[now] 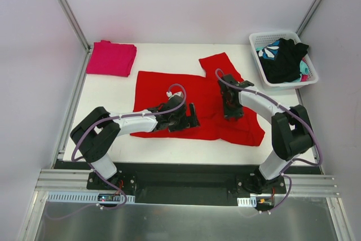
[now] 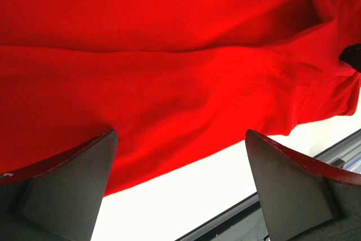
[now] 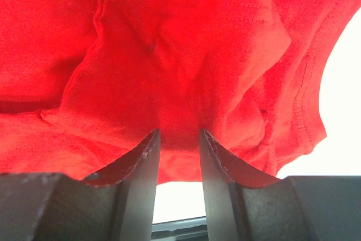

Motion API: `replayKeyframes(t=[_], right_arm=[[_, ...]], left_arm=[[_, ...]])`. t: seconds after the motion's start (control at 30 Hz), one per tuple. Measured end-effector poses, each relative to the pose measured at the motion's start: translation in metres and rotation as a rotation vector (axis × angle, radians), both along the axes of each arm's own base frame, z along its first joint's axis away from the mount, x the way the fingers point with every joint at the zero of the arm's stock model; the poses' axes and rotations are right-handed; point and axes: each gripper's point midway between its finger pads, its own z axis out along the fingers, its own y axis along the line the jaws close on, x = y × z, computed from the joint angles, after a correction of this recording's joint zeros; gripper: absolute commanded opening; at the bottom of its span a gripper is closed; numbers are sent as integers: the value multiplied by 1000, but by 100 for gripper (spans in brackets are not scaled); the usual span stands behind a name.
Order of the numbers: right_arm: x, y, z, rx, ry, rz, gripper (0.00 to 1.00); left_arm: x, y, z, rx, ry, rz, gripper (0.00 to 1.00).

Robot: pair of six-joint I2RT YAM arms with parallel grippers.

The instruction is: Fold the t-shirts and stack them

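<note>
Red shirt: the big plain bright red cloth t-shirt (image 1: 158,88) lies spread out in the middle of the white table (image 1: 169,57). It is not folded yet.
Pink shirt: the plain magenta-pink cloth t-shirt (image 1: 111,58) lies folded at the far left corner. It looks done.
Basket: the white plastic basket (image 1: 256,55) at the far right holds a black garment (image 1: 285,60) and a teal-and-white patterned one (image 1: 268,52). I think these are left to do.
Left gripper (image 2: 180,139): it is over the red shirt's near edge, its jaws wide apart and holding nothing.
Right gripper (image 3: 179,136): it is low on the shirt's right side, its jaws a little apart, with bunched red cloth at the gap.
Hard to see: I cannot tell if it pinches that cloth. The arms hide part of the shirt.
</note>
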Motion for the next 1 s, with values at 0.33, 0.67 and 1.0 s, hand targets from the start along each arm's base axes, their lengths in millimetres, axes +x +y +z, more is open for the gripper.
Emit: replayKeyframes(t=[0.33, 0.67, 1.0], right_arm=[[17, 3, 30, -14, -95, 8, 35], [73, 3, 26, -27, -127, -21, 33], [88, -19, -13, -74, -24, -62, 3]], left_arm=[[0, 0, 0, 0, 1, -1, 99], [0, 0, 0, 0, 0, 0, 99], [0, 0, 0, 1, 0, -1, 99]])
